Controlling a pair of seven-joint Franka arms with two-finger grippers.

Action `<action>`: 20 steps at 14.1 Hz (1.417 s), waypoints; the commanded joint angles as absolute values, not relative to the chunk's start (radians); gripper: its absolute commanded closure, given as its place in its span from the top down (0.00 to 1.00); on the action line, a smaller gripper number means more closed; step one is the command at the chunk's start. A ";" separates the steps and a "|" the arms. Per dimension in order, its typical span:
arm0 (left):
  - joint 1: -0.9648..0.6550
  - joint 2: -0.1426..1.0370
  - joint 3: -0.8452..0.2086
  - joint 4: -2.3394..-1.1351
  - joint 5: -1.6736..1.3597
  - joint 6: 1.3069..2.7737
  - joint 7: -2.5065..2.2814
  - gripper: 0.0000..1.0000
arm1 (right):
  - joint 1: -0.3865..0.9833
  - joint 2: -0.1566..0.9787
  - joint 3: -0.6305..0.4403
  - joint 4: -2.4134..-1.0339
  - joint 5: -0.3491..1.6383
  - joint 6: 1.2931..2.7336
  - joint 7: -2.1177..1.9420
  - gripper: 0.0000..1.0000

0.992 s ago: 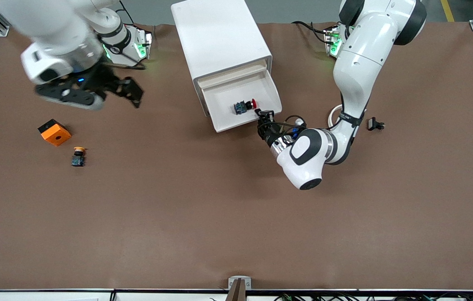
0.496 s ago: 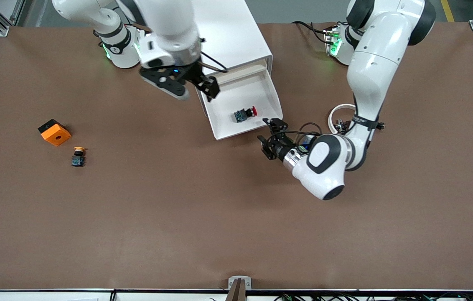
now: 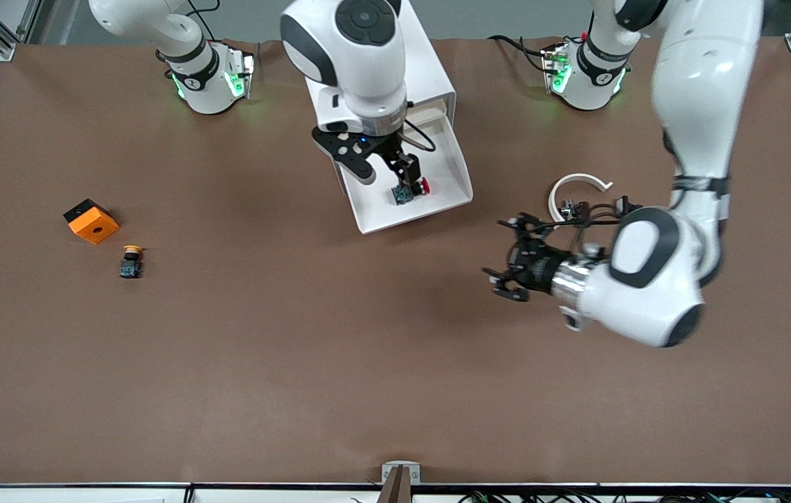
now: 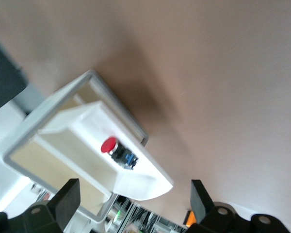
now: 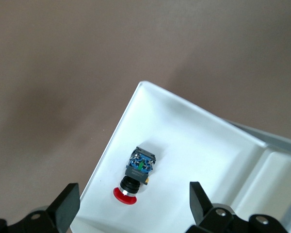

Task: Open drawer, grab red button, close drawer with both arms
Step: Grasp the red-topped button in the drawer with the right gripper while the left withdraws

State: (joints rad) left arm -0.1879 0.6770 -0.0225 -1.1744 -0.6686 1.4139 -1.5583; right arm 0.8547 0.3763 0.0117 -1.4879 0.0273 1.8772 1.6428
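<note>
The drawer (image 3: pixel 462 183) stands pulled out of the white cabinet (image 3: pixel 430 77). The button (image 3: pixel 424 186) lies on its side on the drawer floor, red cap toward the left arm's end. My right gripper (image 3: pixel 390 178) hangs open just over the button, touching nothing. In the right wrist view the button (image 5: pixel 138 172) sits between the spread fingers above the drawer floor (image 5: pixel 194 145). My left gripper (image 3: pixel 507 258) is open and empty over bare table, clear of the drawer front. The left wrist view shows the drawer (image 4: pixel 140 182) and button (image 4: pixel 117 151) at a distance.
An orange block with a hole (image 3: pixel 91 221) and a yellow-capped button (image 3: pixel 131 261) lie toward the right arm's end. A white ring (image 3: pixel 577 190) and a small black part (image 3: pixel 626 205) lie by the left forearm.
My right arm swung from the right arm's end of the table to over the open drawer. My left gripper opened, let go of the drawer front and drew back from it.
</note>
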 commanded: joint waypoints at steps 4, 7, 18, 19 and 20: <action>-0.160 0.571 -0.031 -1.203 -0.283 1.416 -1.151 1.00 | 0.858 0.452 -0.003 -1.471 0.058 1.966 1.745 1.00; -0.163 0.510 -0.034 -1.209 -0.164 1.416 -0.842 1.00 | 0.853 0.482 -0.006 -1.474 0.086 1.964 1.807 1.00; -0.146 0.132 -0.095 -1.605 -0.031 1.619 -0.375 1.00 | 0.887 0.548 -0.002 -1.489 0.091 1.954 1.824 1.00; -0.129 0.086 -0.095 -1.673 -0.031 1.675 -0.365 1.00 | 0.887 0.548 -0.002 -1.489 0.091 1.954 1.822 1.00; -0.121 0.071 -0.095 -1.693 -0.031 1.686 -0.362 1.00 | 0.888 0.548 -0.002 -1.489 0.091 1.954 1.822 0.98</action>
